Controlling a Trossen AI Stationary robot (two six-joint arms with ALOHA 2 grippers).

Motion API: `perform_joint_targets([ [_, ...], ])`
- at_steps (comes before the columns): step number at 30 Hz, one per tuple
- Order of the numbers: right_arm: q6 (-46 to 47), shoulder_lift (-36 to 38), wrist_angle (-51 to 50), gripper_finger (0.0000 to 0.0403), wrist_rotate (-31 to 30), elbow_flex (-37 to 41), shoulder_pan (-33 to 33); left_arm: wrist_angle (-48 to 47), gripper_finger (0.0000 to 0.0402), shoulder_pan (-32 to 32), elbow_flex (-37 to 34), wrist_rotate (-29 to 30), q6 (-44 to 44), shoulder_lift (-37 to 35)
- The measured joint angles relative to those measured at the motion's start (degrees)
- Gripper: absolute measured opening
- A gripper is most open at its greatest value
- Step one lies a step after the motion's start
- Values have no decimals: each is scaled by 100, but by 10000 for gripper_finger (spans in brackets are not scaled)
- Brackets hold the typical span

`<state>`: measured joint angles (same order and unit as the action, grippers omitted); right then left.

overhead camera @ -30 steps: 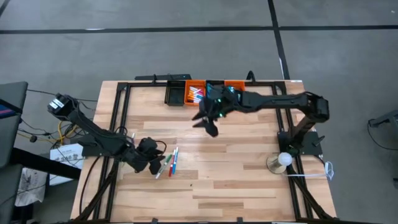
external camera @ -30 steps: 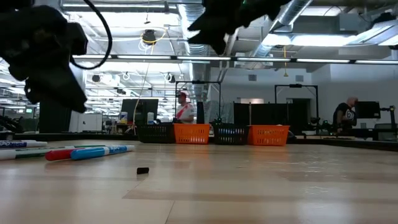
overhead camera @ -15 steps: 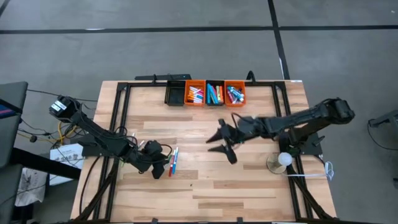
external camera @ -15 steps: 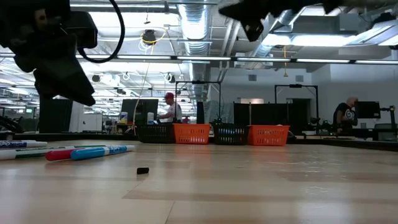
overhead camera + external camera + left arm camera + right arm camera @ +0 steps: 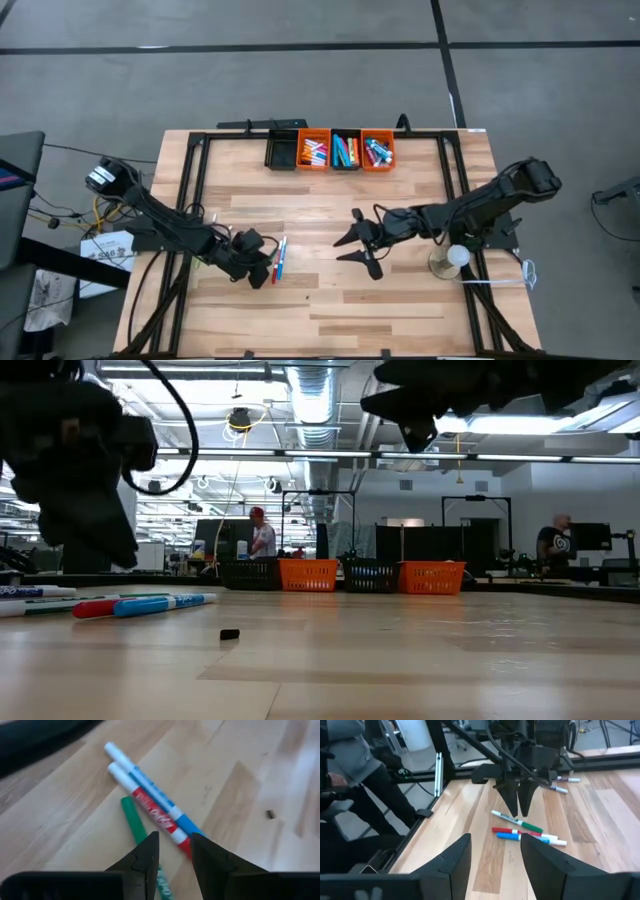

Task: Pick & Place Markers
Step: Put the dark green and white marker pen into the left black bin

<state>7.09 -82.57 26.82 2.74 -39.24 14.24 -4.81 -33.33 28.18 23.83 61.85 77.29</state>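
Three markers (image 5: 150, 810), one blue, one red, one green, are lying loose on the table (image 5: 400, 300) at its left side, side by side. My left claw (image 5: 172, 852) is hanging directly over them, its fingers partly spread and straddling the red marker's near end, pinching nothing yet; the red marker's long axis is running away from the claw at a slant. My right claw (image 5: 362, 243) is waiting spread and empty at mid-table, farther off. The bins (image 5: 345, 150) are sitting at the far edge.

Bright ceiling strip lights (image 5: 520, 425) glare overhead, the pale wooden surface (image 5: 400, 290) evenly lit, while the nearest dark fingers (image 5: 145, 865) look blurred.
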Motion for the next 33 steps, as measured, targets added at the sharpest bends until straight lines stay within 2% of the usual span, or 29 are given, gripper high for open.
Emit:
perform_joint_targets([
  [21,-8,-72,239,164,24,-11,-50,32,106,-13,17,101,15,918],
  [27,-11,-72,237,162,24,-11,-50,-18,106,-4,20,124,15,995],
  [33,-13,-72,237,164,24,-11,-50,-184,79,0,17,215,17,1004],
])
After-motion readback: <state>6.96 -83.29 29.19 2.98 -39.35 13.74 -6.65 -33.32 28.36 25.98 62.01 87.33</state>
